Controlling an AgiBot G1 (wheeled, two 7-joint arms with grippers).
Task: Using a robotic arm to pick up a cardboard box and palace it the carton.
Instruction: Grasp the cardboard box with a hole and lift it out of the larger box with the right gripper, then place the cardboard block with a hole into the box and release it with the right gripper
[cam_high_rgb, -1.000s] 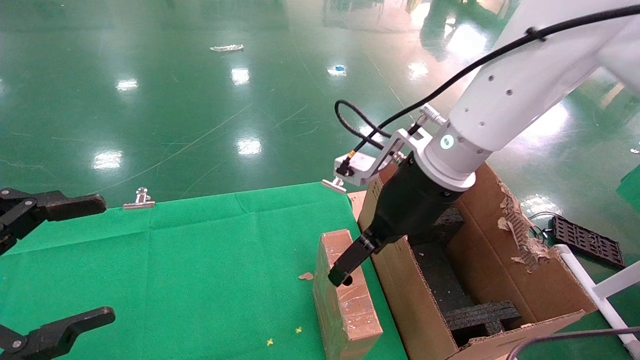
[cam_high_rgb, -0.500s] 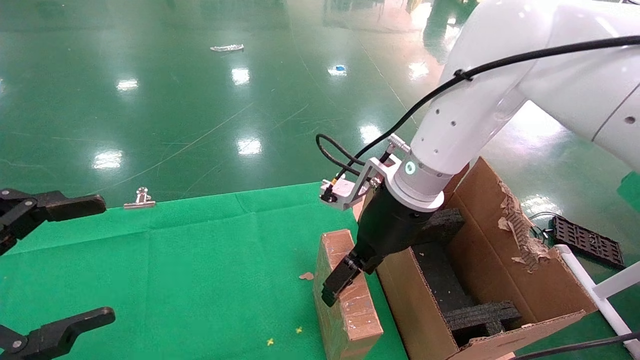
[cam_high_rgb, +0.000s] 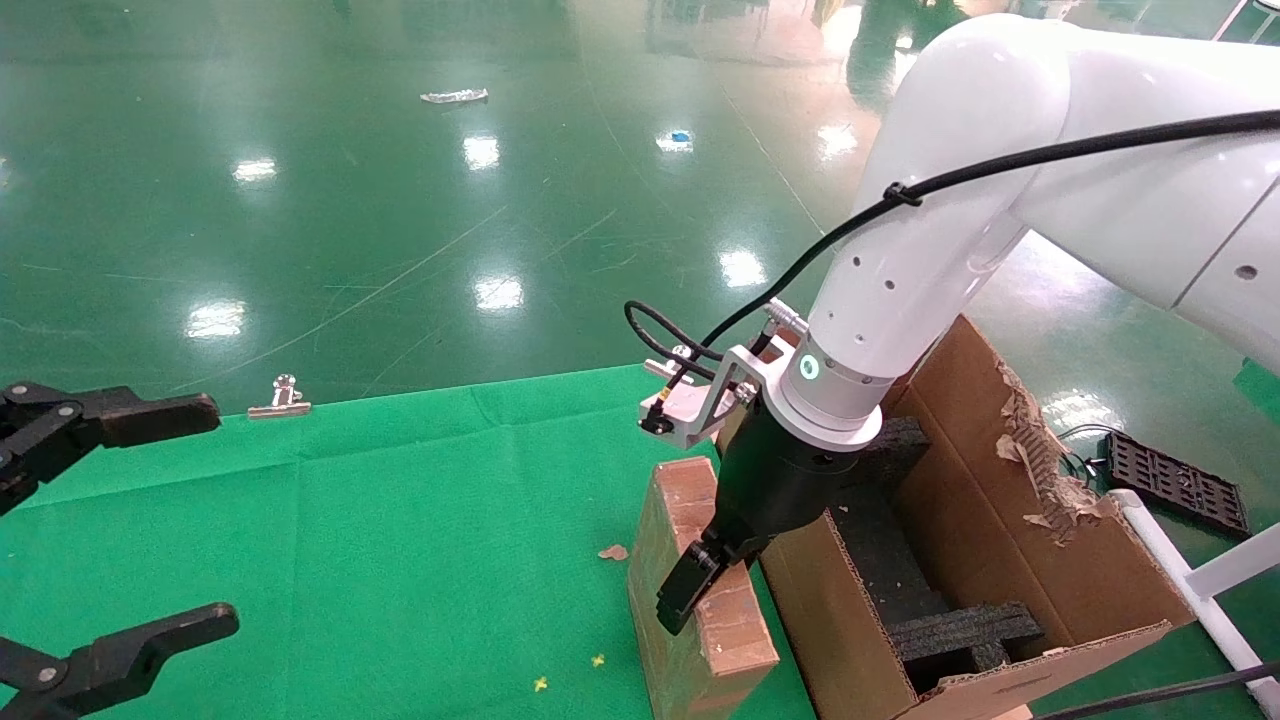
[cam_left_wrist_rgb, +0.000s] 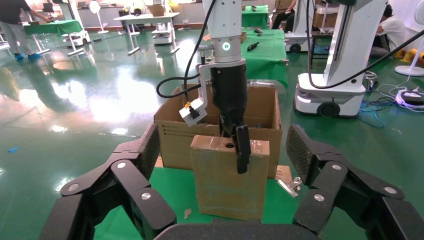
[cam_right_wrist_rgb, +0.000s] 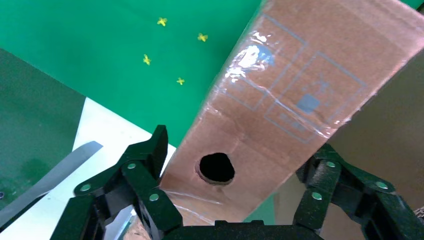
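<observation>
Right claw (cam_high_rgb: 700, 585) straddling cardboard box (cam_high_rgb: 690, 600).
Closing on its holed top edge, beside carton (cam_high_rgb: 1000, 540); left claw (cam_high_rgb: 120, 530) wide open.

your right gripper (cam_high_rgb: 700, 590) points down from its white arm (cam_high_rgb: 900, 270), fingers closing on two opposite faces. your left gripper (cam_high_rgb: 110, 530) hovers parked at the left edge, fingers spread wide.
</observation>
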